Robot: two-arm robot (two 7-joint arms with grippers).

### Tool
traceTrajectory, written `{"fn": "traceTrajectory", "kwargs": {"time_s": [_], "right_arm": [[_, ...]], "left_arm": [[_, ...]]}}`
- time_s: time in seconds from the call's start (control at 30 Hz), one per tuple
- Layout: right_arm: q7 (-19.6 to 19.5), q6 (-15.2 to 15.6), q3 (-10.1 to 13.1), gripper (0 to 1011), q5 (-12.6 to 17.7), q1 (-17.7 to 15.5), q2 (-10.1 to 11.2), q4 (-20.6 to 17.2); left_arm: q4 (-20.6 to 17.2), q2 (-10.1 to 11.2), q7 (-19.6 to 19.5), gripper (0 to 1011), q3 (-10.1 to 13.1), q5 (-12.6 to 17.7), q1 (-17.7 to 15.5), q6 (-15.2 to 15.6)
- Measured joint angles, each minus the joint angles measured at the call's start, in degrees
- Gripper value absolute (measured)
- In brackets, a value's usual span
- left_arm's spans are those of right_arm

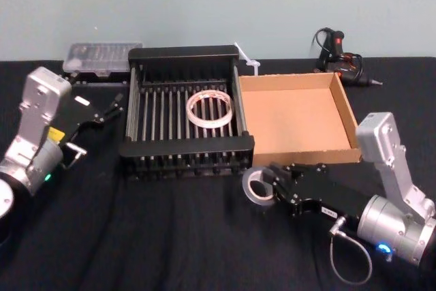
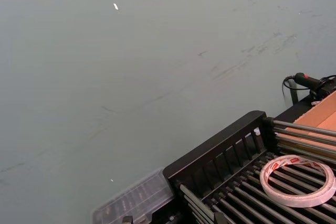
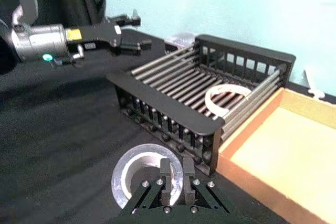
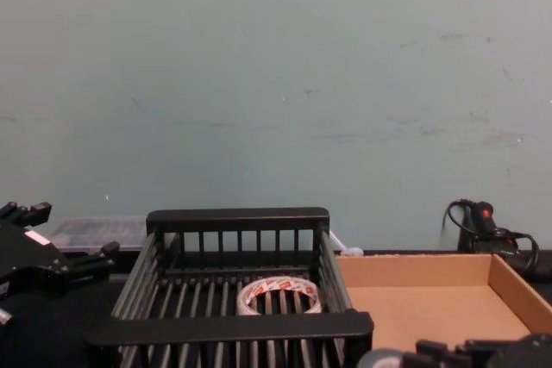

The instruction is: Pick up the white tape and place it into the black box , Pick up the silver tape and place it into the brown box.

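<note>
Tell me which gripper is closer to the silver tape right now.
Right. The right gripper is shut on the silver tape, in front of the black box. The left gripper hovers open beside the box's far left side.

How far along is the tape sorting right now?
Half done. The white tape already lies on the slats inside the black box. The right claw is shut on the silver tape, above the cloth in front of the boxes. Left: carrying it into the brown box. The left claw hangs open beside the black box.
</note>
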Motion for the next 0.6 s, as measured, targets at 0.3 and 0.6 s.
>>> {"fn": "traceTrajectory", "kwargs": {"time_s": [0.3,0.6], "right_arm": [[-1.45,-1.25,0.98,144,3.26,-0.69,-0.12,-1.38],[-5.14,-3.22,1.95,144,3.78,-1.22,-1.64,-2.29]], "left_arm": [[0.0,0.0,0.0,1001,0.0,0.0,0.0,0.0],[0.0,0.0,0.0,1001,0.0,0.0,0.0,0.0]]}}
